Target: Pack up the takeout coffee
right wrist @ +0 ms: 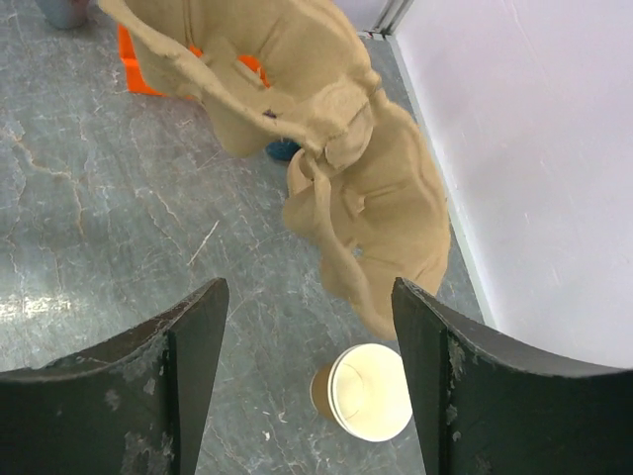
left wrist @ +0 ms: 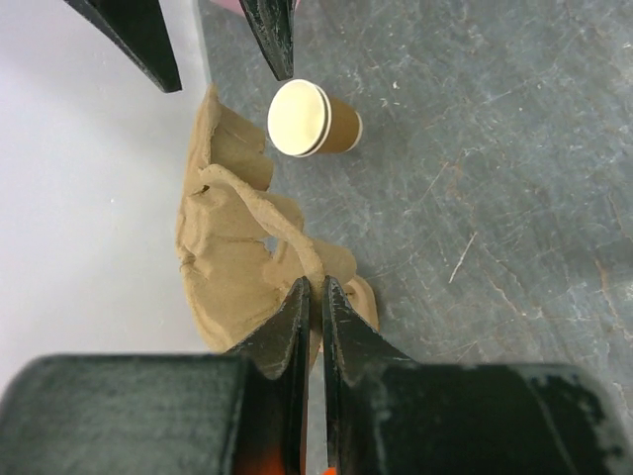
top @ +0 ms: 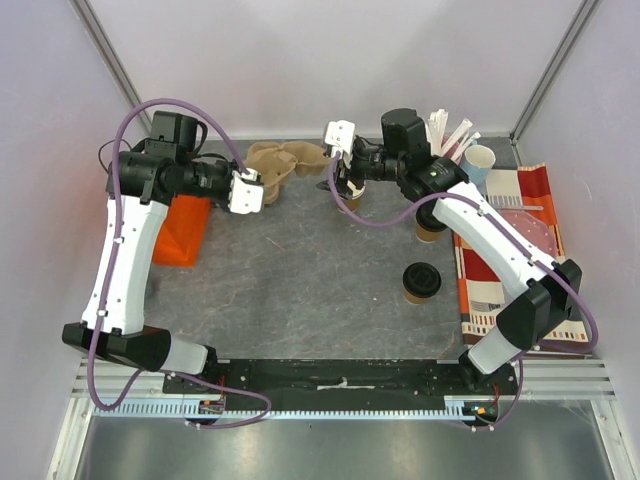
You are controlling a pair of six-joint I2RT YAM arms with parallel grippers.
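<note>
The right gripper (right wrist: 307, 297) hangs with its jaws spread wide and nothing between them. Directly below it a cup (right wrist: 368, 393) stands upright on the table (right wrist: 119, 247), a cream-white lid on it. Just beyond the cup the pulp carrier (right wrist: 336, 148) is held up in the air, bent. The left gripper (left wrist: 316, 289) pinches the carrier's edge, jaws almost closed on the thin pulp. Another lidded cup (top: 421, 282) stands well apart, nearer the arm bases.

The step in hand looks like taking the carrier's free end with the right gripper to open it out. To do it well, the right gripper should come in so its jaws pass either side of that end. It should then close on the edge gently, since thin pulp will likely buckle under a hard squeeze. Lift it level.

The carrier is warped, but its wells can still be made out. The left gripper would do best to draw it flat and hold firm, so a well faces up before the cup arrives. Lower the cup until it seats, then let go.
</note>
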